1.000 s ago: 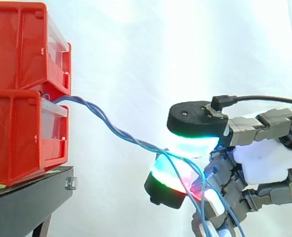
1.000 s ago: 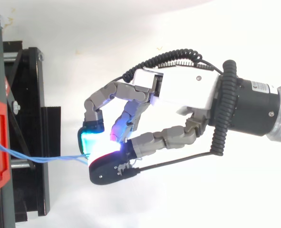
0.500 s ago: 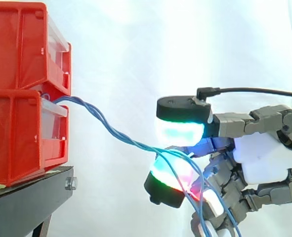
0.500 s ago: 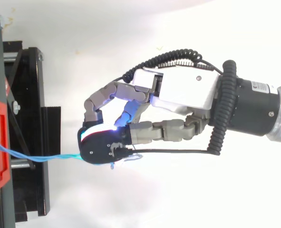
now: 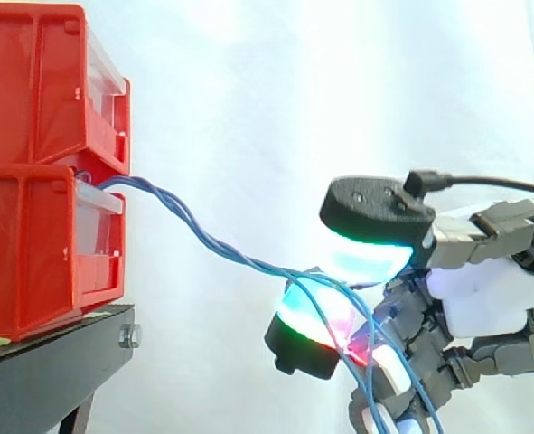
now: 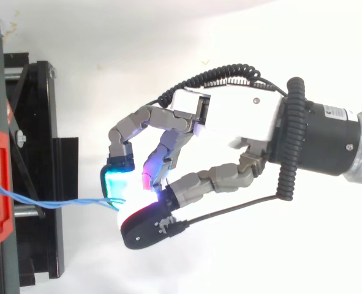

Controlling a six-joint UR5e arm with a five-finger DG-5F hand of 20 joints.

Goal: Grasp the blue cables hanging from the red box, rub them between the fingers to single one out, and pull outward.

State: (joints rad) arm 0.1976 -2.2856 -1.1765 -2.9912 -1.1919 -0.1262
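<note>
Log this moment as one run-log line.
blue cables: sag from red bins to hand | fingers: curled round them | thumb pad: above, apart

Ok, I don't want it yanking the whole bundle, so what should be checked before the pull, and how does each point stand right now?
1. Cables gripped: ok. The hand pinches the blue cables between thumb pad and finger pad.
2. One cable singled out: not ok. Several strands cross the finger pad together.
3. Exit at the box: ok. They come out of the front of the red box with nothing across them.
4. Slack: ok. They run in a curve from box to hand, not taut.
5. Loose ends free: cannot tell. They hang below the hand, out of the side view.
</note>
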